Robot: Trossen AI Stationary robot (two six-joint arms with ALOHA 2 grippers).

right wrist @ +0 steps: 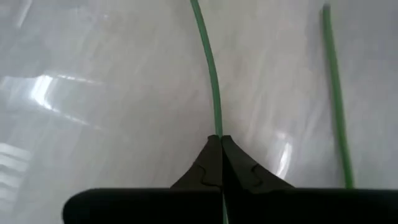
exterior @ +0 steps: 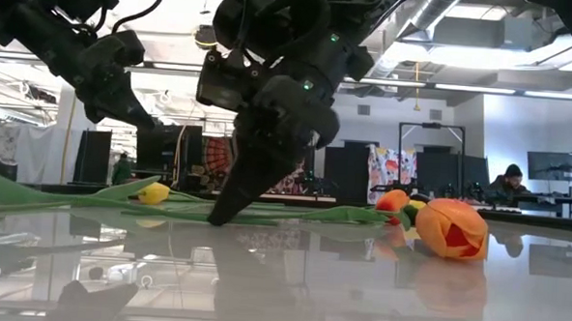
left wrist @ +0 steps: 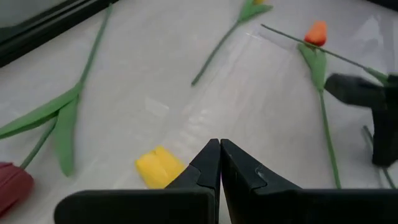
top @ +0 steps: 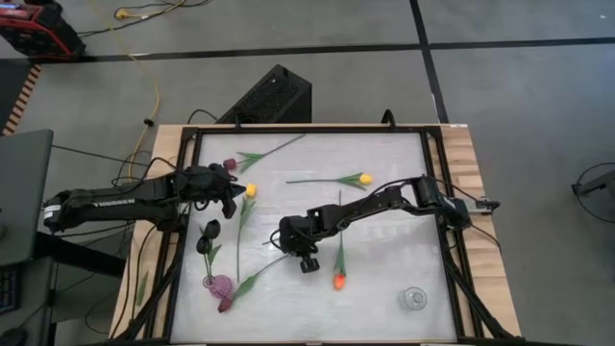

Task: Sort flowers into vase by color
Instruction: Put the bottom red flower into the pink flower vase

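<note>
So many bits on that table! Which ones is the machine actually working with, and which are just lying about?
Part of the job:
- tulips, such as the orange tulip and yellow tulip
- thin green stem, pinched by the right gripper
- clear vase
- left gripper, shut beside the yellow tulip

Just lying about:
- black box behind the table
- yellow cable on the floor

One camera hangs high and looks straight down on the whole surface. Another sits low at the surface's edge and looks level across it into the room. Each wrist camera looks close past its own gripper, and all share the surface's middle.
</note>
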